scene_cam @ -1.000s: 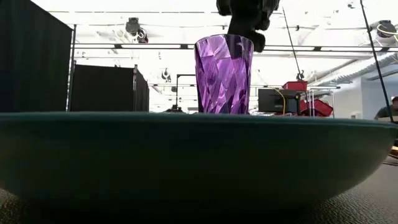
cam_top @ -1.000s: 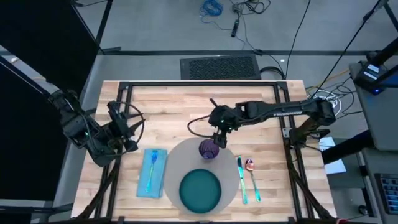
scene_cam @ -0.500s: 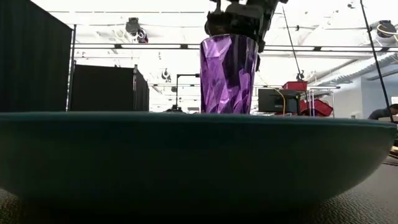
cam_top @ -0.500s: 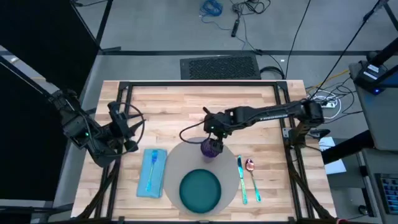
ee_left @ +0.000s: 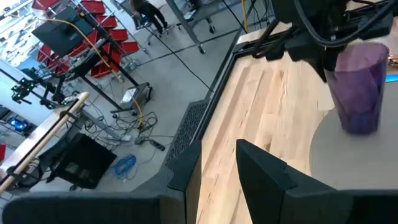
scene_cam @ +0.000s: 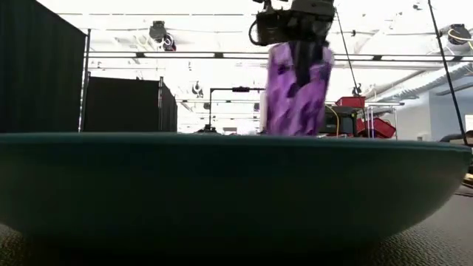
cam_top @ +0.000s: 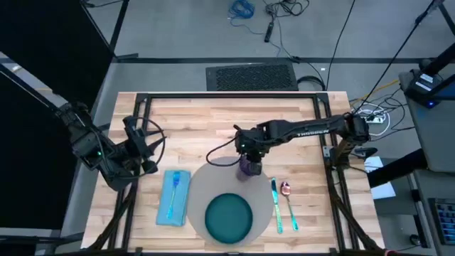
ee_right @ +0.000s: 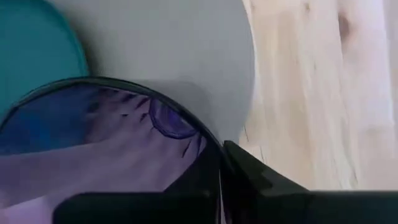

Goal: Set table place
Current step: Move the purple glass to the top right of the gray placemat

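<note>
Right gripper [cam_top: 247, 151] pinches purple cup [cam_top: 248, 166] by its rim.
Nearest, the teal plate [cam_top: 229, 217] sits on the grey mat [cam_top: 207, 178]; beyond it the cup stands at the mat's far edge — left gripper [cam_top: 146, 151] waits over the table [cam_top: 206, 121], its fingers' state unclear.

The right hand [cam_top: 248, 158] sits over the purple cup [cam_top: 249, 167] at the far edge of the round mat [cam_top: 202, 181]. The teal plate [cam_top: 229, 217] lies nearer. The left hand [cam_top: 142, 146] waits beside the napkin [cam_top: 174, 197].
</note>
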Robot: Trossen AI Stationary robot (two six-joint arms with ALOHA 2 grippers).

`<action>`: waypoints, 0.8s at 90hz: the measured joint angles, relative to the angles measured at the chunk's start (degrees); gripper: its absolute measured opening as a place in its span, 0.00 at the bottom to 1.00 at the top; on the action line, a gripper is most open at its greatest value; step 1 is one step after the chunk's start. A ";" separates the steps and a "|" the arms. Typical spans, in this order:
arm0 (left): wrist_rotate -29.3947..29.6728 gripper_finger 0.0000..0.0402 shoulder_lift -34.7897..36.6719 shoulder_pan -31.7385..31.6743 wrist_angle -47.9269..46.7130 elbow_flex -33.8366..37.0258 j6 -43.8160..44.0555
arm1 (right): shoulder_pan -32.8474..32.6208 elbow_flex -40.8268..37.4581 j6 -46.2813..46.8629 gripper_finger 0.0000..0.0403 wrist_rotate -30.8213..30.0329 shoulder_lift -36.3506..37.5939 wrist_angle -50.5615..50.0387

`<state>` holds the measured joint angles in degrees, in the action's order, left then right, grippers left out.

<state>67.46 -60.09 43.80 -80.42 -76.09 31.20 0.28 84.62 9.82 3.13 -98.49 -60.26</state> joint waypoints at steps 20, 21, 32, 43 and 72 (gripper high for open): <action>-0.07 0.21 -0.01 -0.01 0.02 0.02 0.00 | 2.50 0.07 1.18 0.00 0.20 4.10 -6.00; -0.07 0.21 -0.01 0.00 0.03 0.02 0.00 | 2.69 0.07 1.28 0.00 0.19 4.23 -6.07; -0.31 0.21 0.00 0.01 0.04 0.02 0.00 | 4.77 0.07 0.87 0.00 -0.05 4.89 -6.28; -1.74 0.21 0.00 0.01 0.49 0.02 0.01 | 7.62 -1.63 -1.05 0.00 1.22 4.94 -5.55; -2.75 0.21 -0.01 0.01 0.67 0.02 0.00 | 14.15 -7.43 -3.58 0.00 4.25 5.29 -1.61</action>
<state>64.71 -60.10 43.81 -79.75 -76.07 31.20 14.43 77.19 6.24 7.38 -93.20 -61.87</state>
